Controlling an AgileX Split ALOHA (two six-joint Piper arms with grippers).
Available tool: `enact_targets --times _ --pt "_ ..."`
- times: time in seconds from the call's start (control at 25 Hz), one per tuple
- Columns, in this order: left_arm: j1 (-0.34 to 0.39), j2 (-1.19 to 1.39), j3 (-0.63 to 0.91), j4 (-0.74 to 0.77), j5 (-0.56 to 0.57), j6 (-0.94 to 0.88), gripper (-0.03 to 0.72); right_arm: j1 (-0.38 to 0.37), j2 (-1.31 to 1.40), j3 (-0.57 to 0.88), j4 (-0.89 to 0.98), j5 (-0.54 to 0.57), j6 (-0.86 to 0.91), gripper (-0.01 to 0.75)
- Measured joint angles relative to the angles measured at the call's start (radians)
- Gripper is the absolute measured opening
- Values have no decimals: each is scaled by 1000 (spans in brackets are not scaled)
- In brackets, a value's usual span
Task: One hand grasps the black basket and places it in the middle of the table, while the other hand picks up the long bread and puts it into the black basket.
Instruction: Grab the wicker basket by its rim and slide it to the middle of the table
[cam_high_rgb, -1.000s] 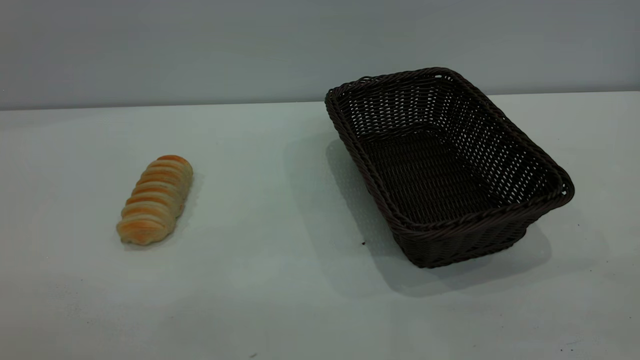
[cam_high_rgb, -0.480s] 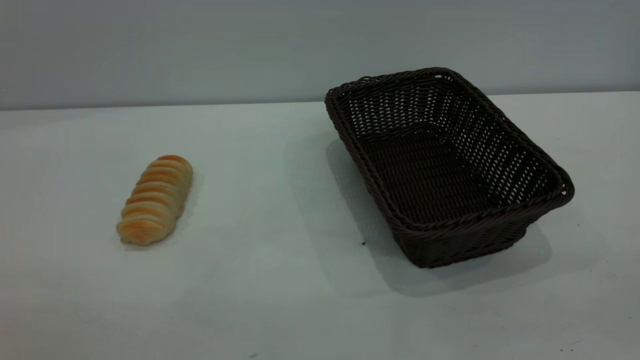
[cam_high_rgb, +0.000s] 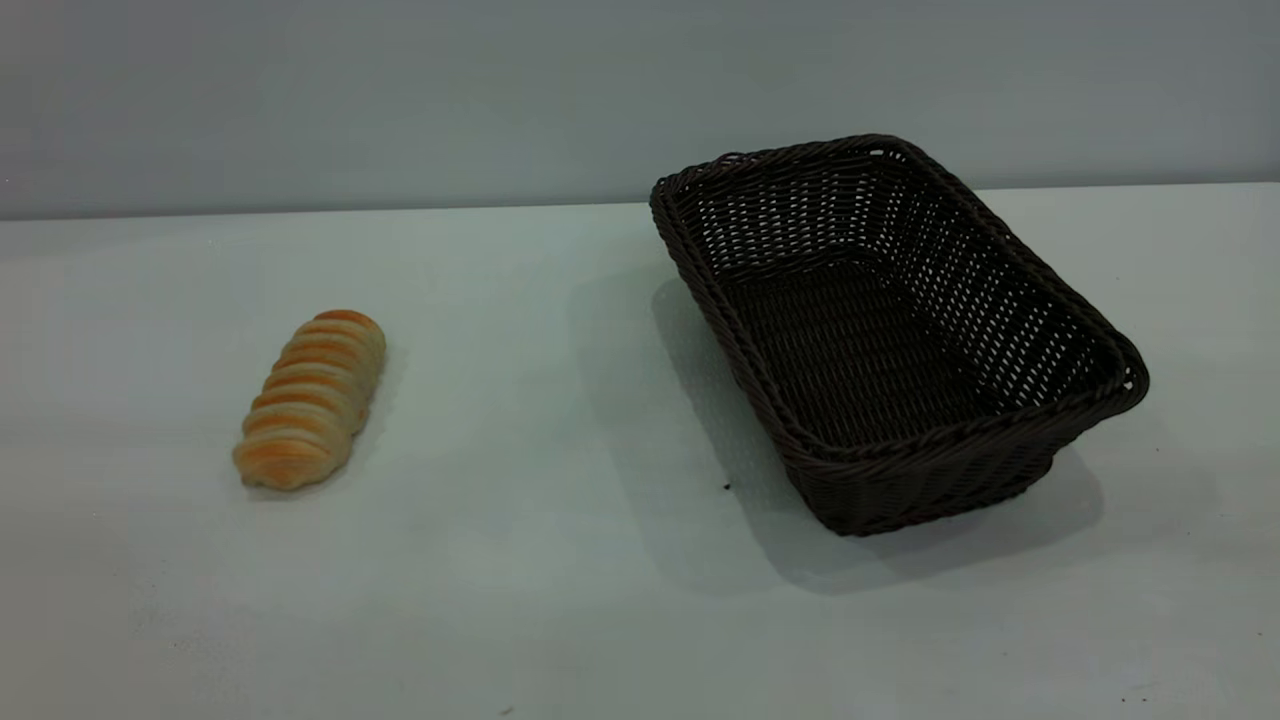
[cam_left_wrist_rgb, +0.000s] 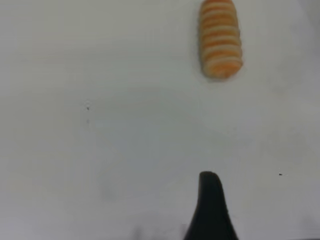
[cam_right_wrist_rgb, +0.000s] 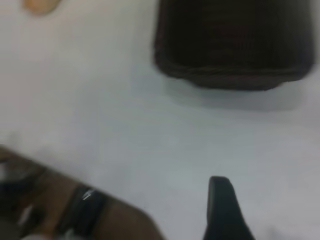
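Observation:
The long bread (cam_high_rgb: 310, 398) lies on the left part of the table (cam_high_rgb: 540, 520), ridged, golden-orange and cream. The black basket (cam_high_rgb: 1000, 455) stands empty on the right part, set at an angle, with a woven see-through wall and braided rim. Neither arm shows in the exterior view. In the left wrist view a dark part of my left gripper (cam_left_wrist_rgb: 210, 210) hangs over bare table, well short of the bread (cam_left_wrist_rgb: 220, 37). In the right wrist view a dark part of my right gripper (cam_right_wrist_rgb: 222, 210) is over bare table, apart from the basket (cam_right_wrist_rgb: 230, 75); the bread's end (cam_right_wrist_rgb: 40, 5) shows far off.
A grey wall rises behind the table's far edge (cam_high_rgb: 300, 212). The right wrist view shows the table's near edge with brown floor and dark gear (cam_right_wrist_rgb: 80, 215) beyond it. Open tabletop lies between bread and basket, marked by a few dark specks (cam_high_rgb: 727, 487).

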Motion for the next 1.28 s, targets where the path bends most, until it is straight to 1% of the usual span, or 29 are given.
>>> enact_targets --times 0.16,0.24,0.32,0.4,0.52,0.64,0.72,0.88,1.0,1.08,1.28 --pt "0 121 -59 -3 -23 -2 590 0 240 -57 125 -26 -159 504" --pt "0 164 -81 -5 -33 -2 590 4 349 -107 145 -29 -184 508" --pt "0 199 -93 -6 -38 -1 590 28 459 -163 146 -38 -190 508" --pt "0 222 -95 -6 -39 1 590 84 549 -222 146 -54 -189 508" --pt "0 239 -95 -6 -39 2 590 190 680 -294 140 -109 -153 508" --pt "0 241 -95 -6 -39 3 590 279 793 -348 88 -169 -63 508" --pt "0 241 -95 -6 -40 3 590 314 861 -372 30 -198 40 508" --pt "0 241 -95 -6 -40 3 590 323 957 -380 -92 -209 299 508" --pt "0 241 -95 -6 -46 3 590 323 990 -380 -117 -209 488 508" --pt "0 241 -95 -6 -51 3 590 323 1006 -380 -117 -224 581 508" --pt "0 241 -95 -6 -56 4 590 324 1061 -381 -103 -347 823 509"
